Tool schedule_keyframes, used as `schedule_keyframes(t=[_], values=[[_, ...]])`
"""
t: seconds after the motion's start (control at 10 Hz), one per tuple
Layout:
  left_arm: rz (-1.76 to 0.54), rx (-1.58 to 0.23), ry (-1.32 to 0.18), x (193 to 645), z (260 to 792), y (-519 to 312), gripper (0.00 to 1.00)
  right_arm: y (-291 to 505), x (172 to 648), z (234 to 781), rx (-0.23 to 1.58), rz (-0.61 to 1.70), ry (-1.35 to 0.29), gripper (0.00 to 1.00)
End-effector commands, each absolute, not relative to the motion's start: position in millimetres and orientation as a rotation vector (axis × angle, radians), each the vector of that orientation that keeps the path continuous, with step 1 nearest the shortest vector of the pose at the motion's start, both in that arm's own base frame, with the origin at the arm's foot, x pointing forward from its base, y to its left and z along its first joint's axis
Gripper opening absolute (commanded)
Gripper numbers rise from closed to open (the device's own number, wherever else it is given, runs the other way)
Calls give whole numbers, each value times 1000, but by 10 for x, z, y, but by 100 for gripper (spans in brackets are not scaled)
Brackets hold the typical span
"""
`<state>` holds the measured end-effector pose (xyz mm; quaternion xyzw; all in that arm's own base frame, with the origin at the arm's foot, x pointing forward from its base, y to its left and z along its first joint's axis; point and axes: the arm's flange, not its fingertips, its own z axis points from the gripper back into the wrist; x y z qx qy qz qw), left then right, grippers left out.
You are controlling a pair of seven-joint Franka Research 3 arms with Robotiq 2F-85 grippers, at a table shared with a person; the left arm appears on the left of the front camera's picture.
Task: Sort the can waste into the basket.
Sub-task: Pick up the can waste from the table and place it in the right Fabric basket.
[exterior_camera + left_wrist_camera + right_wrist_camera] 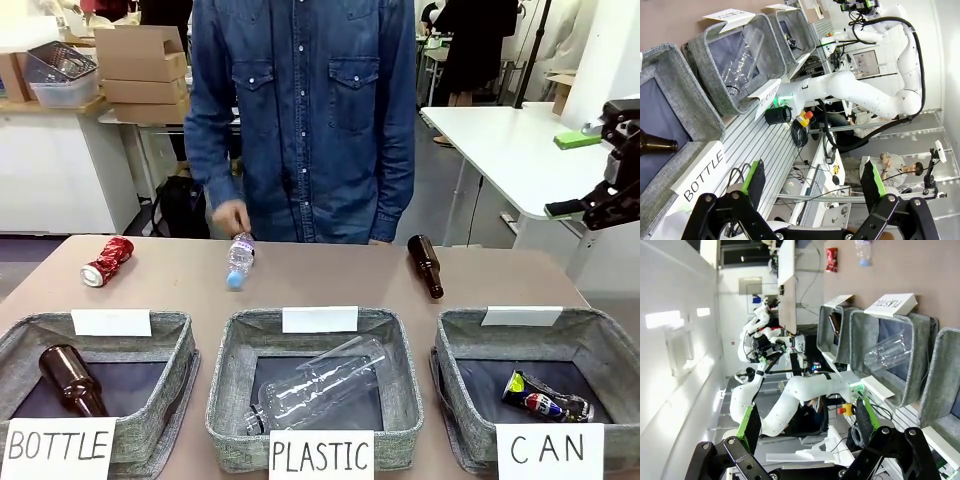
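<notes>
A white BOTTLE card (58, 452) in black capitals hangs on the near wall of the left basket (150, 440). A PLASTIC card (321, 456) is on the middle basket (225, 400), and a CAN card (549, 451) on the right basket (470, 445). The dark can (545, 400) inside the right basket shows a Pepsi logo.

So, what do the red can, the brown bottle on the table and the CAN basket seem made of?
The red can looks like thin metal: glossy red with a silver end. The brown bottle is probably glass, dark and shiny. The CAN basket appears to be grey woven fabric, matte, with a dark lining.
</notes>
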<state>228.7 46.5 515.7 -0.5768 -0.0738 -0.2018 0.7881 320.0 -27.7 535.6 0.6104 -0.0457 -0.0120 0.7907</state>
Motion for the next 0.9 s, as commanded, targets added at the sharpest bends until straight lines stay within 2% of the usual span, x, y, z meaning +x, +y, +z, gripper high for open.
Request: schedule_keyframes(t=[0.0, 0.1, 0.2, 0.3, 0.4, 0.5, 0.6, 0.7, 0.8], values=[[-435, -1243, -159, 2287, 5157, 465, 100, -294, 3202, 5352, 1309, -3, -103, 100], [-312, -767, -159, 2666, 5188, 399, 100, -294, 3202, 5352, 1309, -3, -103, 100], [-304, -457, -76, 3019, 5128, 284, 100, -294, 3202, 5352, 1309, -3, -103, 100], [-220, -191, -82, 3260, 5072, 266, 100, -294, 3202, 5352, 1309, -3, -103, 100], [-193, -71, -76, 3427, 5054, 287, 100, -294, 3202, 5352, 1309, -3, -103, 100], [-175, -27, -101, 3517, 5109, 317, 100, -294, 3202, 5352, 1309, -3, -103, 100], [-41, -33, -234, 3531, 5273, 394, 100, -294, 3202, 5352, 1309, -3, -103, 100], [-356, -392, -221, 3479, 5121, 223, 100, -294, 3202, 5352, 1309, -3, -103, 100], [-356, -392, -221, 3479, 5121, 223, 100, -294, 3202, 5352, 1309, -3, -103, 100]])
